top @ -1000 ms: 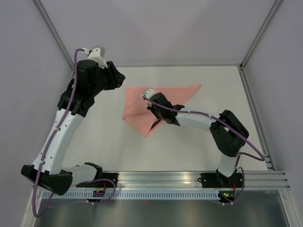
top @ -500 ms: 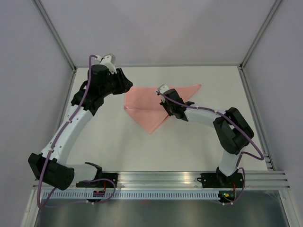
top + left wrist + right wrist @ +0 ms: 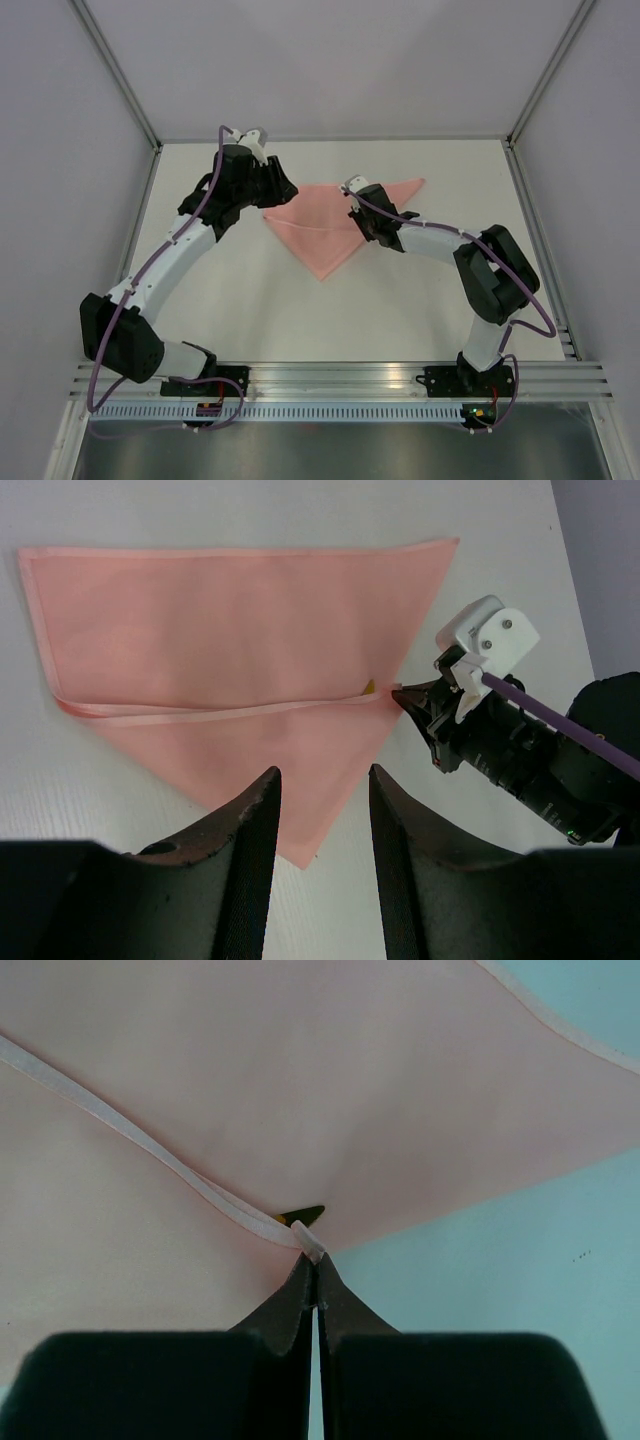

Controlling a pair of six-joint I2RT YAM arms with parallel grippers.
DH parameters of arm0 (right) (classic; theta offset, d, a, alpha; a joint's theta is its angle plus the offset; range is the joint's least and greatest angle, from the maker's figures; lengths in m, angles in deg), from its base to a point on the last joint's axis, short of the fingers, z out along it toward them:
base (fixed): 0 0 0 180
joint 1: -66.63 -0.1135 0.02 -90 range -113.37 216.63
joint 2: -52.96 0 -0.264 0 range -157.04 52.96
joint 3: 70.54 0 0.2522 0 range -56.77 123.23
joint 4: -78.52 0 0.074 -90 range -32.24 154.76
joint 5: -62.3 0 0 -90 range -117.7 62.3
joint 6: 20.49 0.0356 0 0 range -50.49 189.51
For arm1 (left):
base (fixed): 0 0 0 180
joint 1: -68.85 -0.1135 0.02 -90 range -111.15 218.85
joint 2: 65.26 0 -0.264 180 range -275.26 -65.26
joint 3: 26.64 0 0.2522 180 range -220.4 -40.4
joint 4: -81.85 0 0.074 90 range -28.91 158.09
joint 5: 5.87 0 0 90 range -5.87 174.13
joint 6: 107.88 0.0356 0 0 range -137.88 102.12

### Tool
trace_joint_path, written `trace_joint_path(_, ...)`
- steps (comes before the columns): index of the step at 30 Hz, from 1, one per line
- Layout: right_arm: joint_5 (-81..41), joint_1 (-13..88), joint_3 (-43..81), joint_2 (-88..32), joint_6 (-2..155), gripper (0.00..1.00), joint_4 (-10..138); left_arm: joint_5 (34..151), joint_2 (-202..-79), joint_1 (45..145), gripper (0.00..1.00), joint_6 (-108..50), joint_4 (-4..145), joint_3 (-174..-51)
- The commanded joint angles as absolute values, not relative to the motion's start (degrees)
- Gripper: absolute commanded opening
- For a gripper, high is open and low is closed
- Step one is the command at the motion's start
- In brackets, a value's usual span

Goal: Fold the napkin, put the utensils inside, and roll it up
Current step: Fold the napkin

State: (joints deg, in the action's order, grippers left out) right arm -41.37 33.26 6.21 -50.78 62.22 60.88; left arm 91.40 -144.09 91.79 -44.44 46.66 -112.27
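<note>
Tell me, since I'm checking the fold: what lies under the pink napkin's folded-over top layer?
The thin salmon-pink cloth napkin shows its own lower layer there, plus a small dark triangle beside the shut right tool. Everything further beneath is covered.

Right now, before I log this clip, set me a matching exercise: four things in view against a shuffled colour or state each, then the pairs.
1 napkin
2 left gripper
3 right gripper
4 table

a open, holding nothing
b white
c shut on a hemmed corner
d pink, roughly triangular

Pairs: 1-d, 2-a, 3-c, 4-b
</note>
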Motion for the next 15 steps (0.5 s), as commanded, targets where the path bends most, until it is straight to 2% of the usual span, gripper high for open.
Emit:
trace_joint_path(1, -41.2, 34.4, 6.1, -50.2, 61.9, 0.0, 61.7, 93.0, -145.8, 92.7, 0.45, -47.1, 50.3, -111.5)
trace_joint_path(15, -39.4, 35.6, 6.4, -51.4, 62.7, 0.0, 60.9, 93.1, -151.8, 94.9, 0.45, -48.0, 53.8, -109.4)
